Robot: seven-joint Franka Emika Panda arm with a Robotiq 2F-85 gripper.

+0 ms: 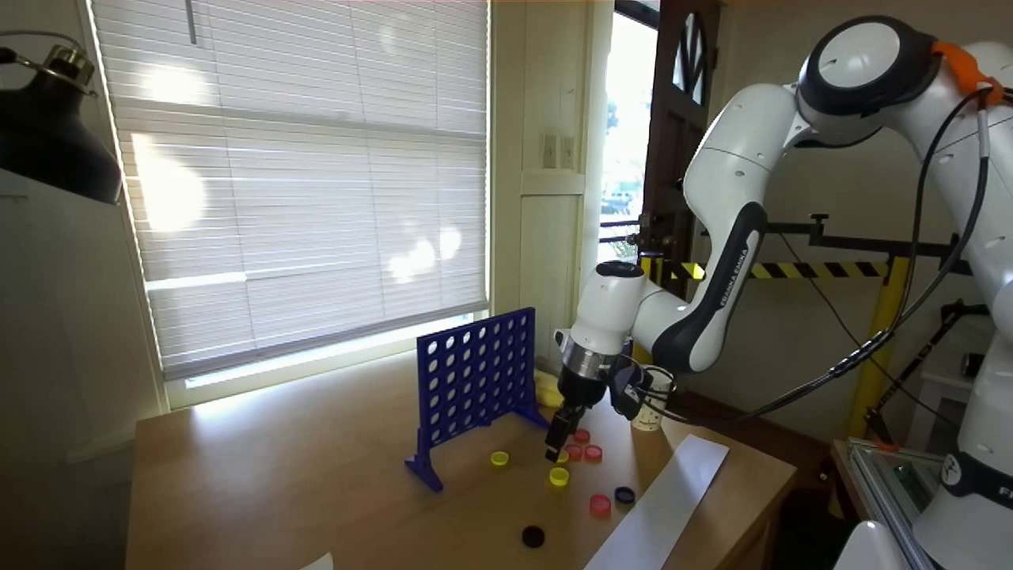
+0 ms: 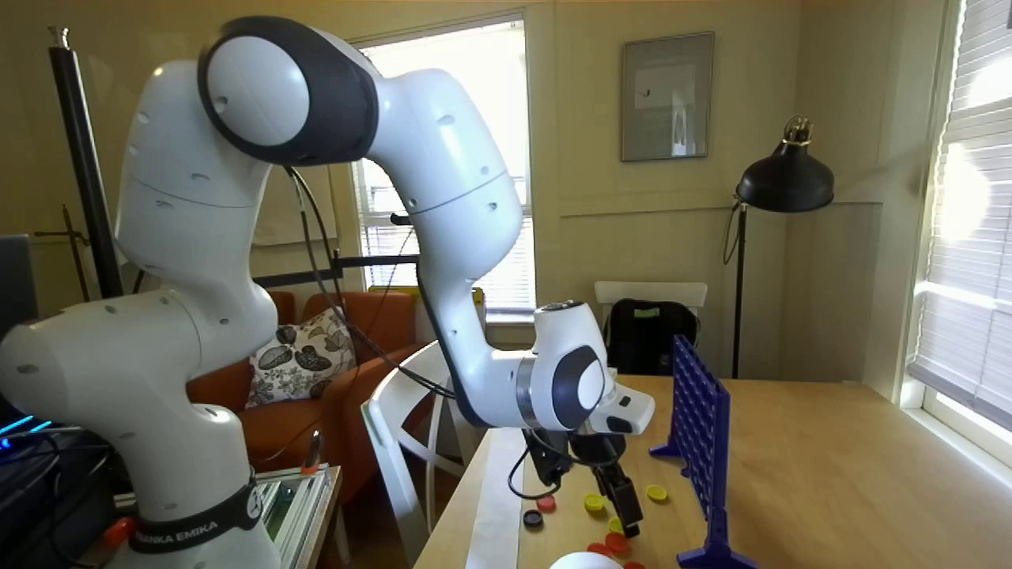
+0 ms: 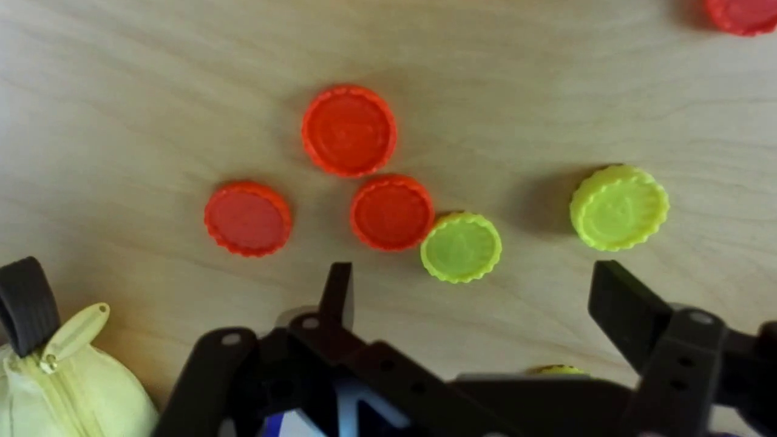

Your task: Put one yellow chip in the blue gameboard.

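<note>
The blue gameboard stands upright on its feet on the table. Three yellow chips lie near it. In the wrist view a yellow chip touches a red one, just beyond the gap between my fingertips. A second yellow chip sits past the right fingertip, and a third yellow chip is mostly hidden behind the gripper body. My gripper is open with nothing between its fingers. Both exterior views show the gripper pointing down, low over the chips, beside the gameboard.
Several red chips lie around the yellow ones. Dark chips are nearer the white strip. A pale yellow pouch and a patterned cup stand close to the arm. A black lamp rises beyond the table.
</note>
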